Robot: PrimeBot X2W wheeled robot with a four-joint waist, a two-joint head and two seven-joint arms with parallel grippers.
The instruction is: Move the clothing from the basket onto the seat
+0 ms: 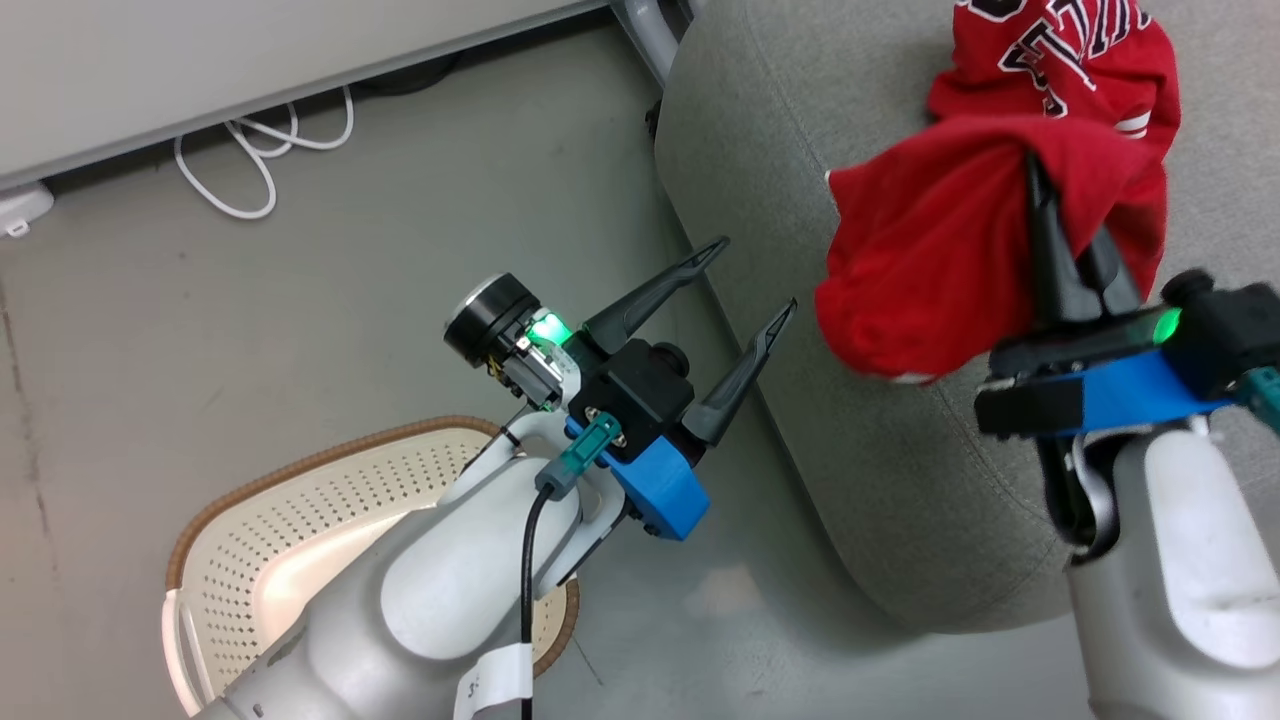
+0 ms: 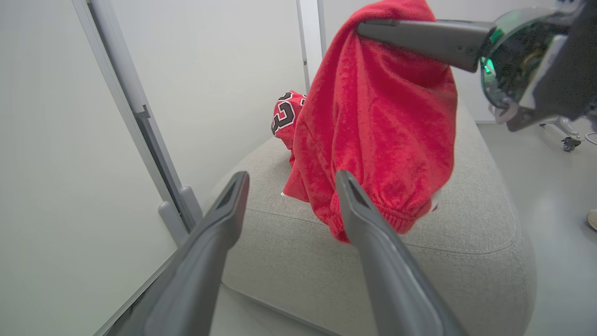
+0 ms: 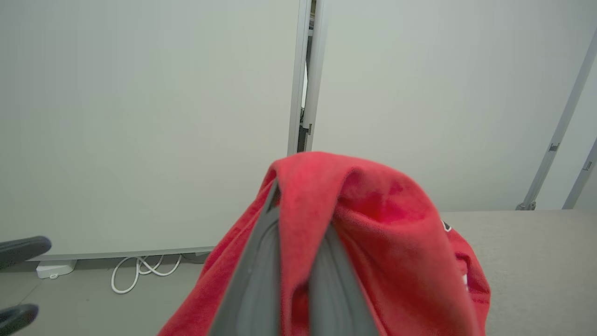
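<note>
My right gripper [image 1: 1065, 215] is shut on the plain red garment [image 1: 930, 270], which hangs from it above the front edge of the grey seat [image 1: 800, 130]. In the right wrist view the cloth [image 3: 373, 224] is draped over the shut gripper [image 3: 298, 261]. The red jersey [image 1: 1060, 50] with black lettering lies on the seat behind it, also seen as the jersey [image 2: 284, 116] with its number. My left gripper [image 1: 758, 272] is open and holds nothing, just left of the seat's edge. It is above and beyond the cream basket [image 1: 300, 520], whose visible inside is bare.
A white cable [image 1: 260, 150] and a power strip [image 1: 20, 210] lie on the grey floor by the pale wall panels. A chair caster [image 2: 566, 140] and a person's foot [image 2: 592, 219] show past the seat's far end. My left forearm covers part of the basket.
</note>
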